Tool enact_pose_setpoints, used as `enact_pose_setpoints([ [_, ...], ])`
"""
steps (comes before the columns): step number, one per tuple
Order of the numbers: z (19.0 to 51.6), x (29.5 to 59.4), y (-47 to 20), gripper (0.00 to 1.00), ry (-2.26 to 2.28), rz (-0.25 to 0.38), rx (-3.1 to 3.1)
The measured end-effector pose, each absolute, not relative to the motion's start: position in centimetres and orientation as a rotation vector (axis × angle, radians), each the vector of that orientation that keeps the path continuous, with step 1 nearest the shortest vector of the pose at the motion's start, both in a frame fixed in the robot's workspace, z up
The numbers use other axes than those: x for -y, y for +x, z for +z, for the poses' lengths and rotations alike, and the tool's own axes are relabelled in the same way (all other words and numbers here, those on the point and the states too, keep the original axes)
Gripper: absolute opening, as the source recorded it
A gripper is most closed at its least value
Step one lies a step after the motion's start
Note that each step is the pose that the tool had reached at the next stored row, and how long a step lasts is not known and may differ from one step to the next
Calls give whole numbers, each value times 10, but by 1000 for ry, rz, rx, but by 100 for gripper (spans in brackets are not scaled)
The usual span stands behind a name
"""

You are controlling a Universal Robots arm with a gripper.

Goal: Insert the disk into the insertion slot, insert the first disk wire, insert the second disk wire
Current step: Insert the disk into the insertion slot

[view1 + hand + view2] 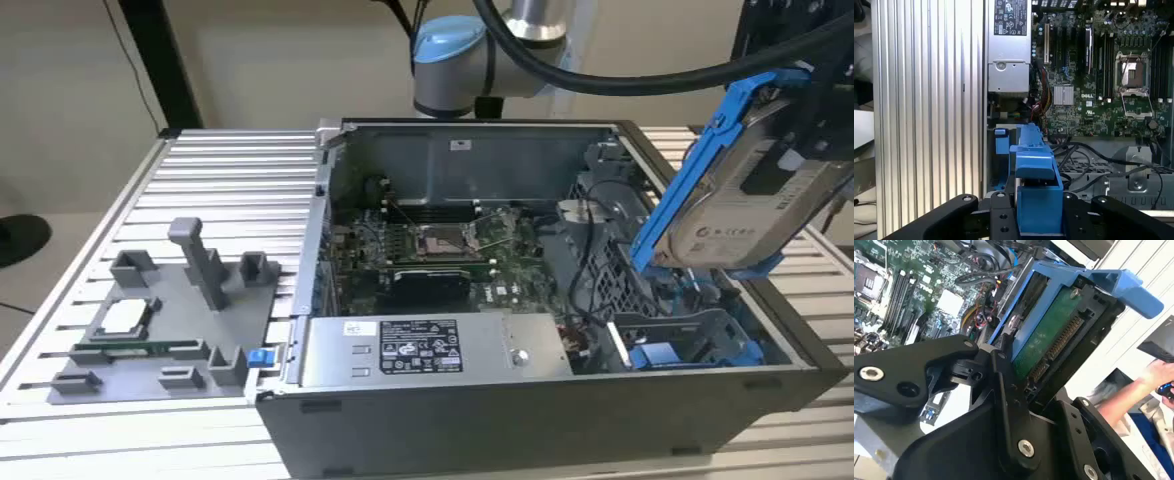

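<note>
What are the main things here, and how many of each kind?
blue-framed disk: 1
open computer case: 1
power supply box: 1
grey parts tray: 1
robot arm: 1
Total: 5

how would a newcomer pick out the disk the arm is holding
Find the open grey metal computer case on the ribbed table. Above its end at the exterior view's right, the black gripper clamps a tilted silver-grey hard drive in a bright blue plastic frame. Unlike the silver labelled power supply box inside the case, it is blue-edged and airborne.
</note>
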State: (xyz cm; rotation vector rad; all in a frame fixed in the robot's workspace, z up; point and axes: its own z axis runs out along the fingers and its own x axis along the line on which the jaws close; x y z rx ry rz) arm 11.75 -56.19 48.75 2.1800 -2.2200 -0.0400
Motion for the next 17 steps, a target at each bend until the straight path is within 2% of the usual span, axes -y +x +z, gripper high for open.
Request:
enact_pose_setpoints([
  [17, 484, 568, 118, 0, 2181, -38, 2221],
])
